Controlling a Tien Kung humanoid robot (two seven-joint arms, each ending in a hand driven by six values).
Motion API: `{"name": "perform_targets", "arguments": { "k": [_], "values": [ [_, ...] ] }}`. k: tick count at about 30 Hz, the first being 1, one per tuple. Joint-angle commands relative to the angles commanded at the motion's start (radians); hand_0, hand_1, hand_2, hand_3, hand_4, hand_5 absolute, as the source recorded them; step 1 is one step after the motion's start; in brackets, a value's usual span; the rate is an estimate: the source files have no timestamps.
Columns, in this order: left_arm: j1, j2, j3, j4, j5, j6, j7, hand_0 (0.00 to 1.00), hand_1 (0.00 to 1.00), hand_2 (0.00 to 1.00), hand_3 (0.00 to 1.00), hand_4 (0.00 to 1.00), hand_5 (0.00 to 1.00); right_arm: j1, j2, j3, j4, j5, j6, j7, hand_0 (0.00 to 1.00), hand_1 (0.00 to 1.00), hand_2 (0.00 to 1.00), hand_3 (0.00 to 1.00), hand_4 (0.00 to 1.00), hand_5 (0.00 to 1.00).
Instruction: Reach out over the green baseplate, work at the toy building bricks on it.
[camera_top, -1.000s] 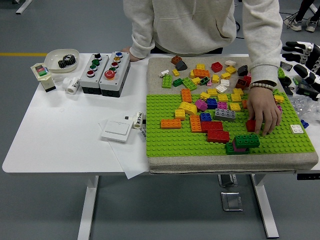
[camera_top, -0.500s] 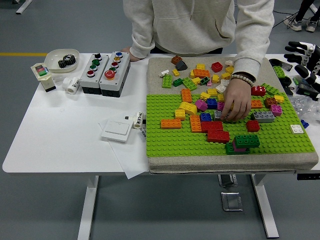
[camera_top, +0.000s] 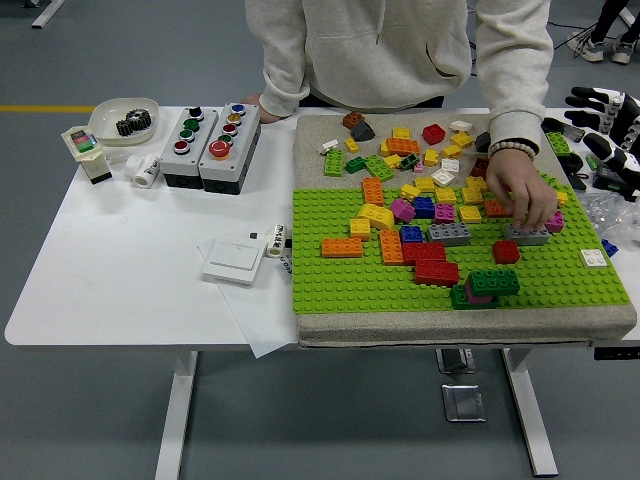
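Head cam, single frame. I see the green baseplate (camera_top: 350, 285) on a beige pad (camera_top: 320, 135) covering the right half of the white table (camera_top: 120, 270). Bricks are scattered over the plate's far half and the pad strip behind it: orange brick (camera_top: 341, 247) alone toward the left side of the plate, yellow curved piece (camera_top: 376, 214) w/ a purple one (camera_top: 402, 209) just beside it, grey brick (camera_top: 449, 233) mid-plate, red stack (camera_top: 430, 264) nearer the front, dark-green brick (camera_top: 493, 282) sitting on a purple/green piece at the near edge. Small red brick (camera_top: 506, 251) just behind that. White flat piece (camera_top: 594, 258) at the right side of the plate.

Person at far side, grey sweatshirt. Their hand (camera_top: 520, 195) w/ a bead bracelet is down on the plate's right part, fingers on a grey brick (camera_top: 525, 236); pink brick (camera_top: 554, 221) just beside the fingertips. Other hand rests at the table's far edge by the button boxes (camera_top: 210, 132).

Robot: right hand (camera_top: 612, 140) at the pic's right edge, off the plate, fingers look loosely spread, nothing held as far as I can see; partly cropped. No left arm visible.

Left of plate: wall switch (camera_top: 234, 260) on a paper sheet, white bowl (camera_top: 122, 120) w/ a black gear, small white roll (camera_top: 147, 170).
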Motion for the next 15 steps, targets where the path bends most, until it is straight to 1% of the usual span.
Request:
{"name": "perform_targets", "arguments": {
  "k": [3, 15],
  "values": [
    [0.001, -0.001, 0.000, 0.001, -0.001, 0.000, 0.001, 0.631, 0.728, 0.715, 0.561, 0.599, 0.610, 0.000, -0.001, -0.004, -0.004, -0.014, -0.013, -0.006, 0.837, 0.788, 0.811, 0.836, 0.993, 0.703],
    [0.007, 0.001, 0.000, 0.001, -0.001, 0.001, 0.001, 0.632, 0.729, 0.716, 0.562, 0.599, 0.611, -0.001, -0.002, -0.014, -0.009, -0.013, -0.030, -0.003, 0.836, 0.784, 0.801, 0.831, 0.987, 0.695]
  ]
}}
